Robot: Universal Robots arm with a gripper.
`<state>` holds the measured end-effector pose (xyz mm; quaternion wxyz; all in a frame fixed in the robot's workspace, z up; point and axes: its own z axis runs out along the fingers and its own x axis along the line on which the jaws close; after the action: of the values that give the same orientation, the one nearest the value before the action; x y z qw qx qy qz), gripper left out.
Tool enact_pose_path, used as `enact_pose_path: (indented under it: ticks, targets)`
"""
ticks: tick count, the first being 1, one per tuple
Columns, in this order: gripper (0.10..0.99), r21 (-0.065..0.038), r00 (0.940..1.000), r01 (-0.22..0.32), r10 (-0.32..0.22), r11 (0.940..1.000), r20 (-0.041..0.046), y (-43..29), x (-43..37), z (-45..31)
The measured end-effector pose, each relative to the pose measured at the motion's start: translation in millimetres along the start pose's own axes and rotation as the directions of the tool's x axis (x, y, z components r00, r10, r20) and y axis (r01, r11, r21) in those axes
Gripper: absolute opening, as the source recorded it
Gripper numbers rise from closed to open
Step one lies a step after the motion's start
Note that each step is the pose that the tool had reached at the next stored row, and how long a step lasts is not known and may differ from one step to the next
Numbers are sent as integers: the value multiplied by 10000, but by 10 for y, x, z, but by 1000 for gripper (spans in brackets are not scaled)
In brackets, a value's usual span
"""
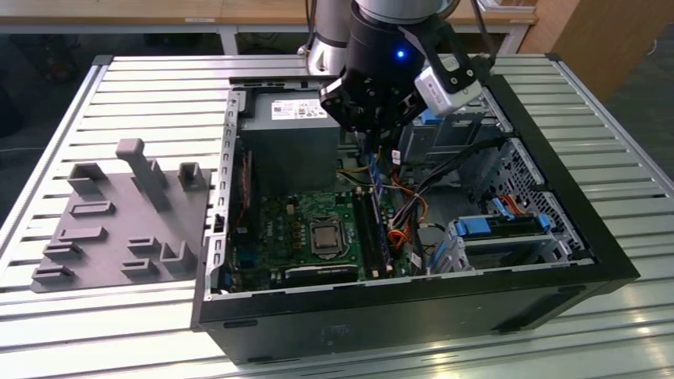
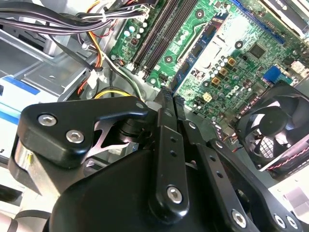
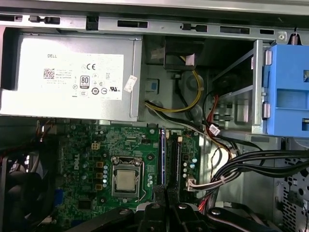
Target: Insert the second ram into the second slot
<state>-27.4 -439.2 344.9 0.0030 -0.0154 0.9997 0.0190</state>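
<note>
A dark-blue ram stick (image 3: 163, 159) hangs from my gripper's fingertips, above the motherboard slots beside the CPU socket (image 3: 125, 180). It also shows in the second wrist view (image 2: 200, 48) and in the exterior view (image 1: 381, 221). I cannot tell whether it is the second ram. Empty dark slots (image 2: 154, 38) run below it. My gripper (image 1: 380, 154) hangs inside the open case, just above the far end of the slots. Its fingers (image 2: 164, 104) are shut, with only a thin dark line between them and the end of the stick pinched in the gap. The fingertips (image 3: 157, 192) sit in line with the stick.
The grey power supply (image 3: 72, 77) stands behind the board. Blue drive-bay clips (image 3: 289, 87) and black cable bundles (image 3: 241, 164) crowd one side, and a black fan (image 2: 275, 130) the other. A grey fixture plate (image 1: 126, 221) lies on the slatted table at the exterior view's left.
</note>
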Motion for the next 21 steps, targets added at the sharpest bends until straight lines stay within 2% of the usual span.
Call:
enact_pose_path:
  ticks: [21]
  targets:
    - [133, 7, 10000, 0, 0, 10000, -7, -4, 0, 61]
